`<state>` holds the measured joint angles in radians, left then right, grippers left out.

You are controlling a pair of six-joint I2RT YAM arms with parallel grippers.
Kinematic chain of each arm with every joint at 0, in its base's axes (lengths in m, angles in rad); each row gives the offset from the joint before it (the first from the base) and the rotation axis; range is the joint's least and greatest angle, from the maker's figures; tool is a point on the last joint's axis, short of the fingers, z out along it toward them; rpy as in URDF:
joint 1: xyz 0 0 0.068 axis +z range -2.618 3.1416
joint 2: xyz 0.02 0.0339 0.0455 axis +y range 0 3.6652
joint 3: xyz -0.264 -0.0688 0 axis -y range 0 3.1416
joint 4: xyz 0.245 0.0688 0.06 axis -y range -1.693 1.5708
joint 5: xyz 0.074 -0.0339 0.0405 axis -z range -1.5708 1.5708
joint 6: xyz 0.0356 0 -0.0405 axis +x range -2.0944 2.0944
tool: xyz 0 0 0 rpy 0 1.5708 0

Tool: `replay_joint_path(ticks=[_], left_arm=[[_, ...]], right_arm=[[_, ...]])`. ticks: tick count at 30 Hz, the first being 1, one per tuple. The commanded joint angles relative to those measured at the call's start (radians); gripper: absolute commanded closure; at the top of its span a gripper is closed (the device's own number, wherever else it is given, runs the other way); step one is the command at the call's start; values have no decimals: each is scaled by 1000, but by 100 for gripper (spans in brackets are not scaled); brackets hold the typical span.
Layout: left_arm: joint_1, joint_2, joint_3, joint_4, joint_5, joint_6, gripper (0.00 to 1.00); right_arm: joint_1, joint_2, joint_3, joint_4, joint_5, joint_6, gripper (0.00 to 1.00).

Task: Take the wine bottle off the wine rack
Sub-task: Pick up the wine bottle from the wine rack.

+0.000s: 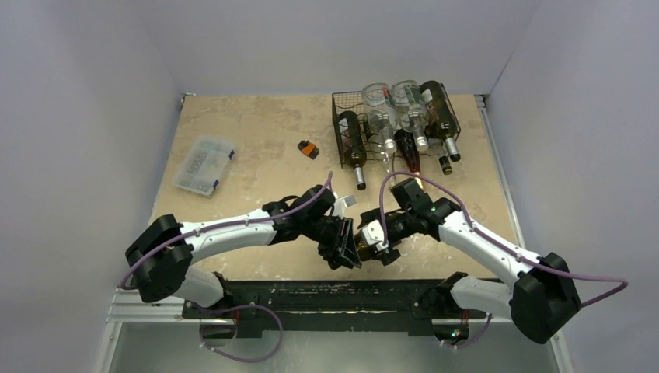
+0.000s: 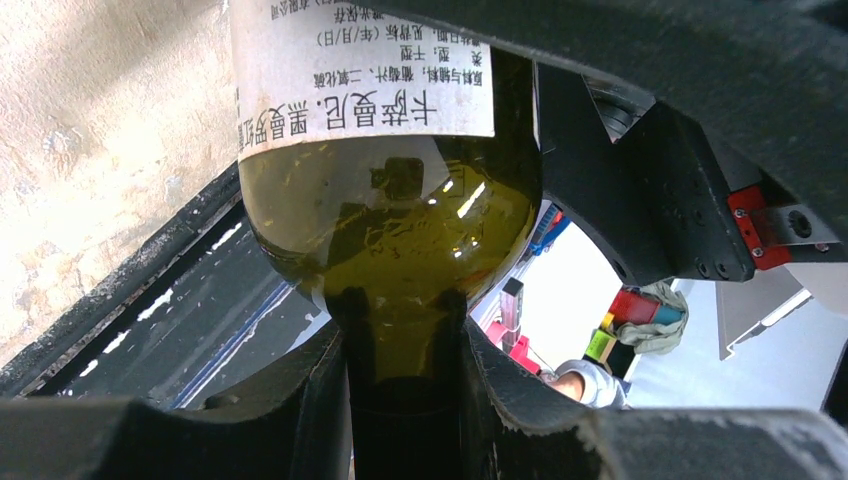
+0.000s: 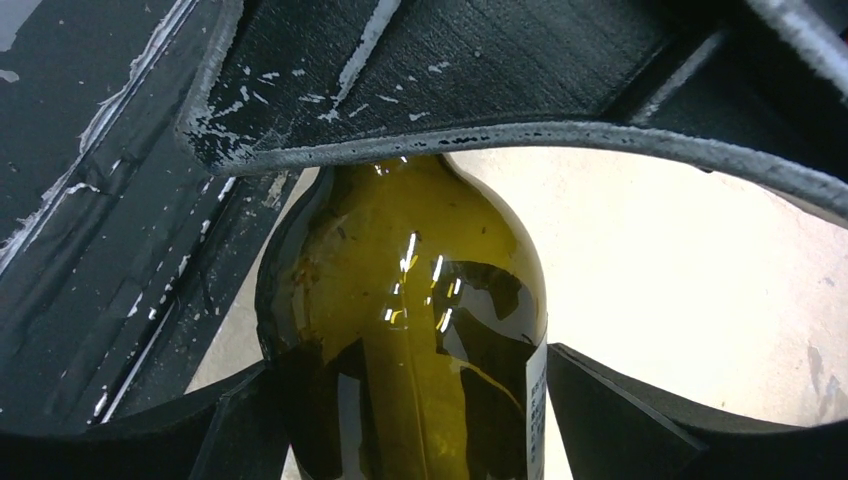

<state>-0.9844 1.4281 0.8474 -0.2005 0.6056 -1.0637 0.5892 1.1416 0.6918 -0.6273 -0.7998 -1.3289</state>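
An olive-green wine bottle with a white label is between my two grippers, low over the table's near edge and away from the rack. My left gripper is shut on its neck. My right gripper is closing on its body just below the shoulder. In the top view the left gripper and right gripper meet in front of the bases and mostly hide the bottle. The black wire wine rack stands at the far right and holds several more bottles.
A clear plastic compartment box lies at the left. A small orange and black object lies left of the rack. The black base rail runs along the near edge, right below the bottle. White walls close in the table.
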Motion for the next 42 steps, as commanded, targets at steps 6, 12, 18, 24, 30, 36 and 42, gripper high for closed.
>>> replay_joint_path(ticks=[6, 12, 18, 24, 30, 36, 42], left_arm=[[-5, -3, 82, 161, 80, 24, 100], [-4, 13, 75, 184, 97, 18, 93], [-4, 25, 55, 239, 106, 10, 72], [-4, 10, 6, 325, 108, -13, 42], [-5, -24, -26, 363, 87, -7, 17], [-4, -128, -72, 351, 6, 70, 7], [-5, -262, -110, 296, -124, 168, 3]], right_arm=[[7, -20, -6, 7, -36, -53, 24], [3, -25, 3, 11, -34, -42, 52], [-22, -32, 1, 10, -54, -41, 62], [-67, -49, 2, 0, -83, -52, 84], [-111, -60, 9, -25, -123, -63, 88], [-158, -74, 21, -43, -161, -69, 90], [-203, -93, 40, -74, -214, -66, 92]])
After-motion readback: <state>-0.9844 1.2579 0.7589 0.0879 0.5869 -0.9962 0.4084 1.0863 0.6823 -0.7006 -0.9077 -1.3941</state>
